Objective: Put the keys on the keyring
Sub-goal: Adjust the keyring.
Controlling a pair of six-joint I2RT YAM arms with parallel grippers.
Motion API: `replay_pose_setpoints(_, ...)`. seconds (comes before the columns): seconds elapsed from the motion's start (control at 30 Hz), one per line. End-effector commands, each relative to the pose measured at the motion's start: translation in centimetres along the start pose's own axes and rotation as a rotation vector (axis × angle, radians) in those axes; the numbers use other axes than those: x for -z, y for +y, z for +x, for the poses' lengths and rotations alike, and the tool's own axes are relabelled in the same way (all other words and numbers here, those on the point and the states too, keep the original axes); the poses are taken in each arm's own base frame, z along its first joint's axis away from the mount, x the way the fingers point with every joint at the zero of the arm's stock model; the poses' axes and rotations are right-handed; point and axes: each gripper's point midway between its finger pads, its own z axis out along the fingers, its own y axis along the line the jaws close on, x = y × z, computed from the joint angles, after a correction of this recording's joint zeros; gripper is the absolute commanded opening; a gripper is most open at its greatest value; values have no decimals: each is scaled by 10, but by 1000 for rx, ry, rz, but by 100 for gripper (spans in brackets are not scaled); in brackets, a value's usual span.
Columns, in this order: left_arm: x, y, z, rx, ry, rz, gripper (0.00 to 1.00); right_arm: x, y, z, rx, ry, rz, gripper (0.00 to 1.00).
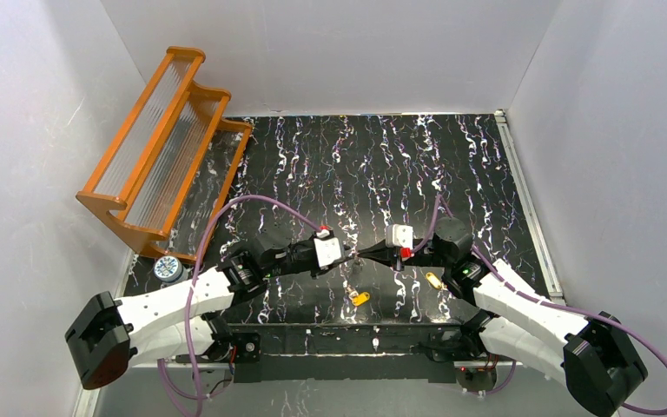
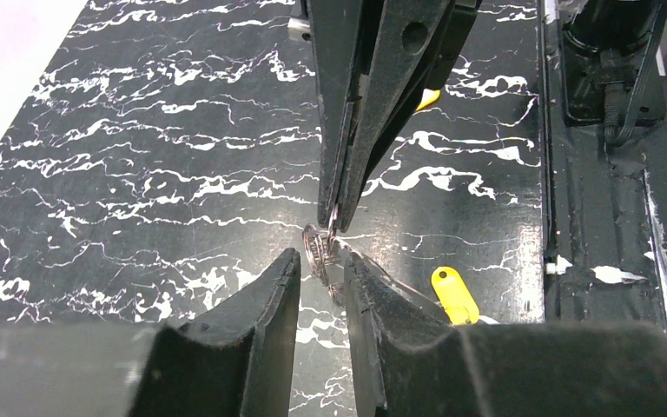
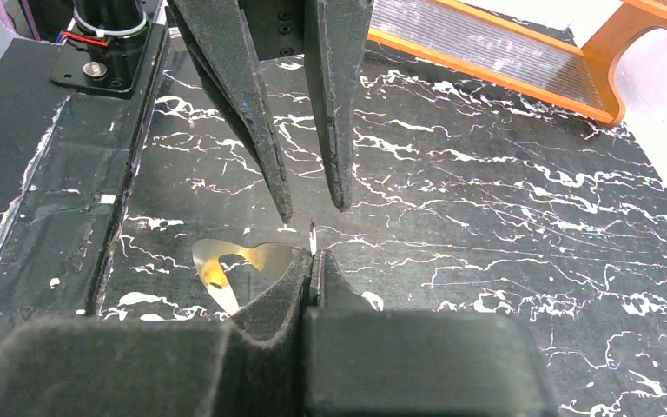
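Left wrist: two keys (image 2: 454,295), one keyring (image 2: 320,252)

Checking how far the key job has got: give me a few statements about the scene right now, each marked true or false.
1. The left key and the right key both lie on the table. True.
2. The right tool is wide open. False: it is shut on the keyring.
3. The left tool stands open. True.
4. The orange rack stands at the table's right rear. False: it stands at the left rear.
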Motion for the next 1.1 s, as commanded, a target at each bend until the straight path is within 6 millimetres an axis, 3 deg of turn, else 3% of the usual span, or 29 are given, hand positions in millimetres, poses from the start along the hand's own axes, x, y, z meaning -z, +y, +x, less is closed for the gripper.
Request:
replay_pose_setpoints(0.0, -5, -2, -15, -24, -58, 32, 23, -2, -5, -21, 62, -49, -8, 1)
replay_pose_setpoints(0.23, -10, -5, -9, -25, -42, 55, 11, -2, -5, -23, 61, -56, -7, 1)
replay_pose_setpoints(0.77, -14, 0, -15, -11, -62, 37, 17, -2, -4, -22, 50, -54, -11, 1)
replay_pose_setpoints(0.93, -14, 3, -16, -1, -63, 21, 14, -2, -2, -21, 46, -53, -15, 1)
replay_pose_setpoints(1.07, -15, 4, -15, 5, -59, 16, 0, -2, -2, -20, 44, -53, -18, 1)
